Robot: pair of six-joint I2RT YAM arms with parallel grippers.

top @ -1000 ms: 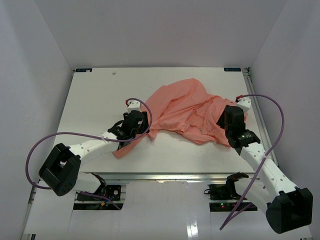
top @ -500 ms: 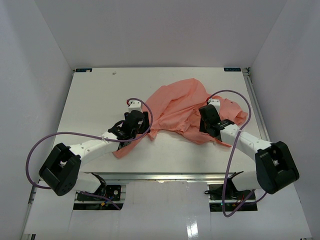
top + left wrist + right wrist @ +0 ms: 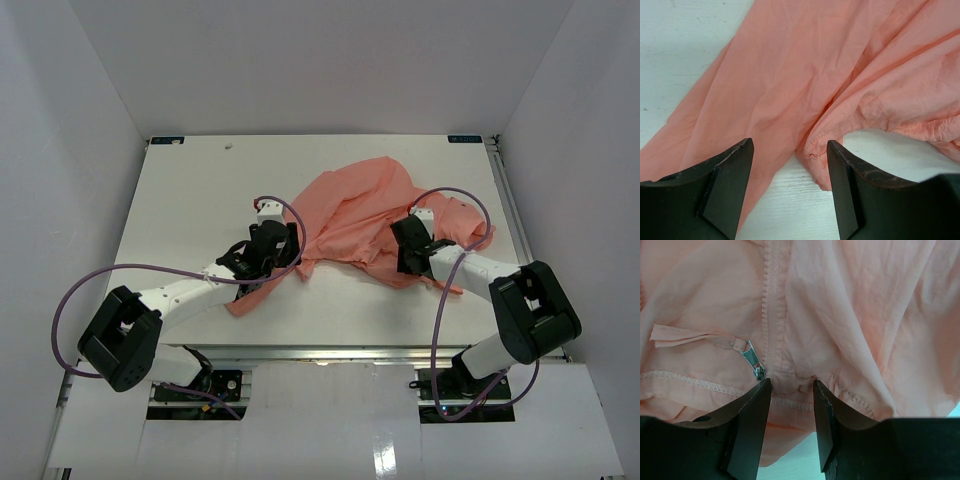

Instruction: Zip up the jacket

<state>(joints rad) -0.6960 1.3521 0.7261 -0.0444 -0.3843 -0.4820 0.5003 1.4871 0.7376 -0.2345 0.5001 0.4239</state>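
Observation:
The salmon-pink jacket (image 3: 350,210) lies crumpled on the white table, right of centre. My left gripper (image 3: 288,246) rests at its left edge, jaws open. In the left wrist view it (image 3: 790,146) straddles bare table and a curled hem (image 3: 815,155) of the jacket (image 3: 805,70) without touching it. My right gripper (image 3: 400,236) sits low over the jacket's near hem. In the right wrist view its open jaws (image 3: 790,385) straddle the bottom end of the zipper track (image 3: 771,300). The metal slider (image 3: 755,364) with its fabric pull tab (image 3: 685,336) lies just beside the left fingertip.
The white table (image 3: 180,200) is walled in by pale panels on three sides. Purple cables (image 3: 90,285) loop from both arms. One jacket sleeve (image 3: 250,297) trails toward the near edge under the left arm.
The right arm has swung in from the table's right side and now sits over the jacket's near hem at the zipper. The left arm and gripper have not moved.

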